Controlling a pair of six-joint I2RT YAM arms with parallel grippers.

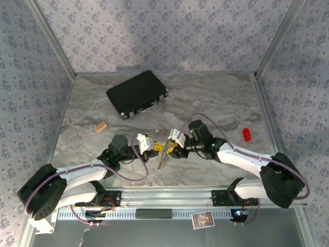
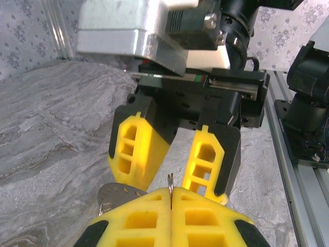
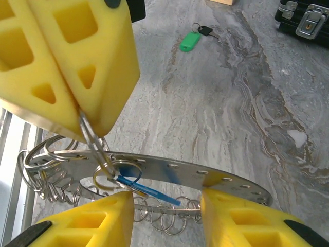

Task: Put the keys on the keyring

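Near the middle of the bench's near edge, the left end effector was clenched on the keyring, pinching its thin wire loop, with the blue key just beside that loop, between the released, spread fingers of the right end effector, while the green key lay farther back.

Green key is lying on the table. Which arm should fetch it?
Right. The right claw is open, with the green key ahead; the left claw is shut on a wire loop of the keyring.
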